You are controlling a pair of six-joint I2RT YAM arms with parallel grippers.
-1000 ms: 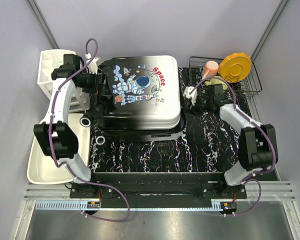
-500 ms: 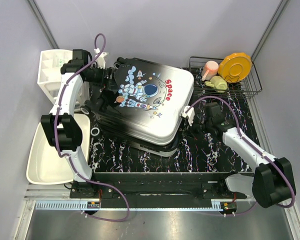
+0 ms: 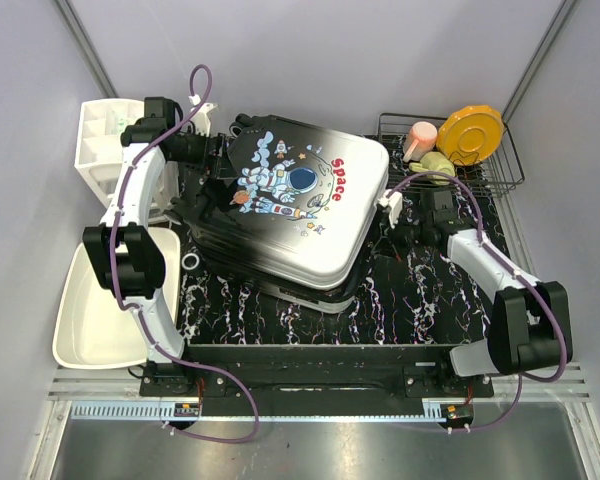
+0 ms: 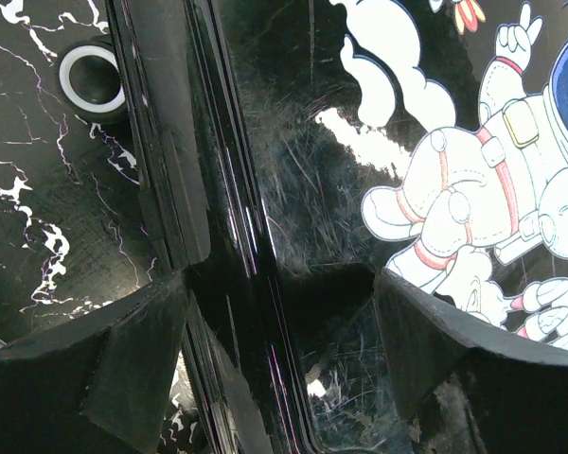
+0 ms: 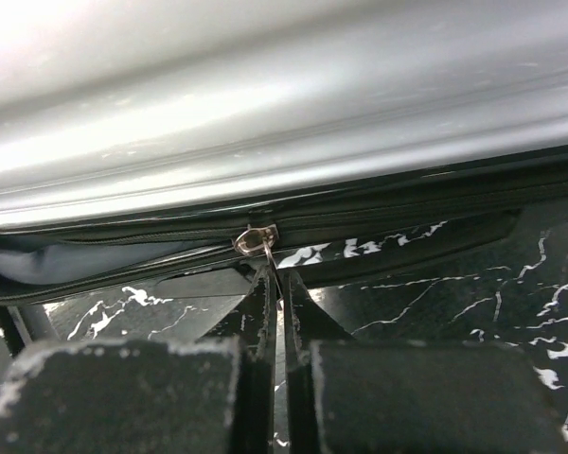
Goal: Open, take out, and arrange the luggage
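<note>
Right pincer (image 5: pixel 273 276) shifted toward wire rack (image 3: pixel 486 179), pinching luggage (image 3: pixel 315 235) zipper pull (image 5: pixel 263 242).

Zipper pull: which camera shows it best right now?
Right wrist: the zipper pull sits centred, close up, pinched between the right gripper's shut jaws. Top external shows only the luggage edge there; left wrist misses it.

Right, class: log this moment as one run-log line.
luggage: lid down | left gripper: open, astride its edge | right gripper: shut on zipper pull
</note>
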